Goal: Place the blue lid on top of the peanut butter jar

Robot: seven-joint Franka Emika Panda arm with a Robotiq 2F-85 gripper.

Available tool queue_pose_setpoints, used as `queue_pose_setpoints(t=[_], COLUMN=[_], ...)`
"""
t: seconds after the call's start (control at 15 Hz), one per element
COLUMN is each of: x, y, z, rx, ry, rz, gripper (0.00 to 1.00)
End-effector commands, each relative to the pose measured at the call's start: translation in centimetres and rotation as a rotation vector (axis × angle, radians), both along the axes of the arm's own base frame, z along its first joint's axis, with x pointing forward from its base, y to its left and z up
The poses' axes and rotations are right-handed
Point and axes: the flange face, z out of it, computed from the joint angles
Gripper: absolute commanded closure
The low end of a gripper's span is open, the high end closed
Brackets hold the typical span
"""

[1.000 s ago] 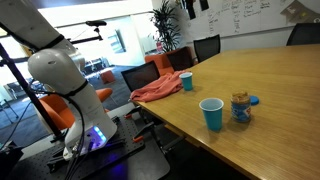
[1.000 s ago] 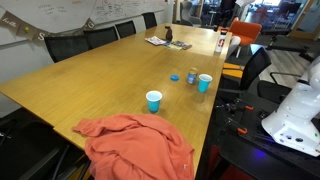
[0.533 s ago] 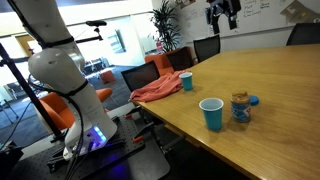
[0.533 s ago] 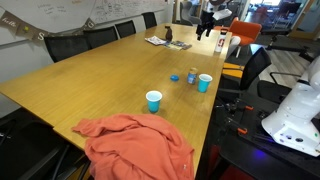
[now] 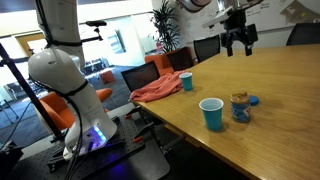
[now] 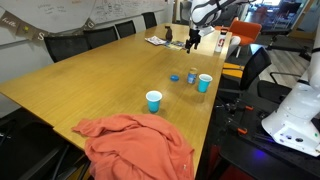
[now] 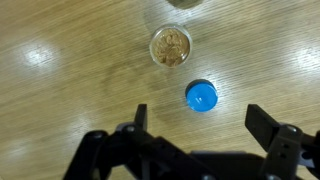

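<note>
Gripper (image 5: pixel 238 42): open wide, holding nothing, up in the air over the table (image 5: pixel 285 140).
What changed: a second ago it was higher over the table and a little to the side; now it has swung in and come lower, and the wrist view looks straight down on the lid.
Blue lid (image 7: pixel 201 97): flat on the wood, just beside the jar, not moved.
Peanut butter jar (image 7: pixel 170 47): standing up, top open, brown inside.
Blue cup (image 5: pixel 212 114): near the jar.
Orange cloth (image 5: pixel 155 88): far off at the table edge.
What it means: the job has just started, I think; the lid must be picked up first.
</note>
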Motion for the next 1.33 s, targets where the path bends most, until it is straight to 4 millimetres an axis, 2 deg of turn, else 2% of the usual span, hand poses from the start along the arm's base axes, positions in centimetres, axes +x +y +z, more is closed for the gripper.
queue_pose_setpoints(t=[0.0, 0.13, 0.2, 0.27, 0.33, 0.6, 0.67, 1.27], x=[1.8, 2.2, 2.2, 1.8, 1.8, 2.0, 2.2, 4.6], y=[0.1, 0.4, 0.5, 0.8, 0.5, 0.6, 0.5, -0.3], z=[-3.4, -5.4, -5.5, -4.2, -6.0, -5.0, -5.6, -13.9], rx=[-0.022, -0.04, -0.051, -0.064, -0.033, -0.048, -0.024, 0.114], ry=[-0.027, -0.033, -0.045, -0.062, -0.031, -0.048, -0.041, -0.077], rz=[0.023, 0.029, 0.021, 0.008, 0.026, 0.024, 0.027, 0.015], gripper=[0.0, 0.0, 0.0, 0.0, 0.0, 0.0, 0.0, 0.0])
